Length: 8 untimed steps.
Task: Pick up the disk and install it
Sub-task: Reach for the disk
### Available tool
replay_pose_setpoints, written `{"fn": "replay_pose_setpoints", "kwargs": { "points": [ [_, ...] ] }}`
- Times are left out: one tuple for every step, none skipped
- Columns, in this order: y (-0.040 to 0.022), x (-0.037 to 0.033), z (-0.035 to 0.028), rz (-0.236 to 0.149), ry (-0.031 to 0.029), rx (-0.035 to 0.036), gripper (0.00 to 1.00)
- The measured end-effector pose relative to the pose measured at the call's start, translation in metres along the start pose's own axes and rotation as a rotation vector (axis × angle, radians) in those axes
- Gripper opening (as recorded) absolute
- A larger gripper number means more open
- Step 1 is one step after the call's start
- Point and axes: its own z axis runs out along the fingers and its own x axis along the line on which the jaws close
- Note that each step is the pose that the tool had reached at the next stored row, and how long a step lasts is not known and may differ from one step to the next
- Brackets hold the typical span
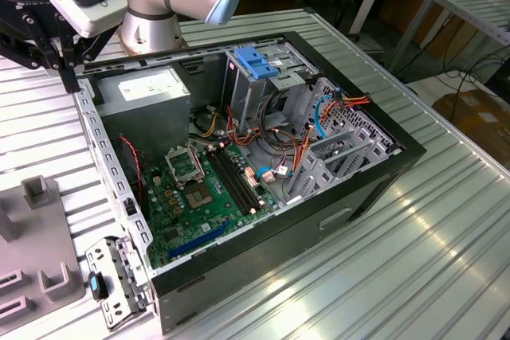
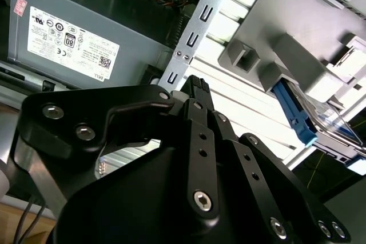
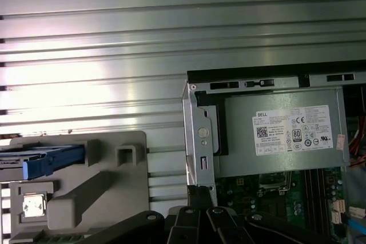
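The disk (image 3: 54, 160) is a flat dark drive with a bright blue side rail. It stands on edge in a slot of the grey holder (image 3: 103, 198) on the ribbed table, beside the open computer case. In the second wrist view the disk (image 2: 297, 115) shows its blue rail and a glossy face. My gripper (image 1: 70, 79) hangs above the case's rim at the corner by the power supply, apart from the disk. Its black fingers (image 2: 197, 87) are shut together with nothing between them.
The open computer case (image 1: 382, 173) lies on its side, with a green motherboard (image 1: 207, 189), a grey power supply (image 3: 280, 130) and a tall metal drive cage (image 1: 259, 85) topped by a light-blue block. Orange and blue cables cross the case. The grey holder (image 1: 36, 236) sits at the exterior view's left.
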Motion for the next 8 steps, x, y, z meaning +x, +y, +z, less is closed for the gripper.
{"fn": "replay_pose_setpoints", "kwargs": {
  "points": [
    [0.0000, 0.0004, 0.0000, 0.000, 0.0000, 0.0001, 0.11],
    [0.0000, 0.0007, 0.0000, 0.000, 0.0000, 0.0000, 0.11],
    [-0.0001, 0.0011, 0.0000, 0.000, 0.0000, 0.0000, 0.11],
    [-0.0001, 0.0014, 0.0000, 0.000, 0.0000, 0.0000, 0.11],
    [-0.0001, 0.0018, -0.0001, 0.000, 0.0000, 0.0000, 0.11],
    [-0.0001, 0.0022, -0.0001, 0.000, 0.0000, 0.0001, 0.11],
    [-0.0002, 0.0026, -0.0001, 0.000, 0.0000, 0.0000, 0.11],
    [-0.0002, 0.0031, -0.0001, 0.000, 0.0000, 0.0000, 0.11]
  ]
}}
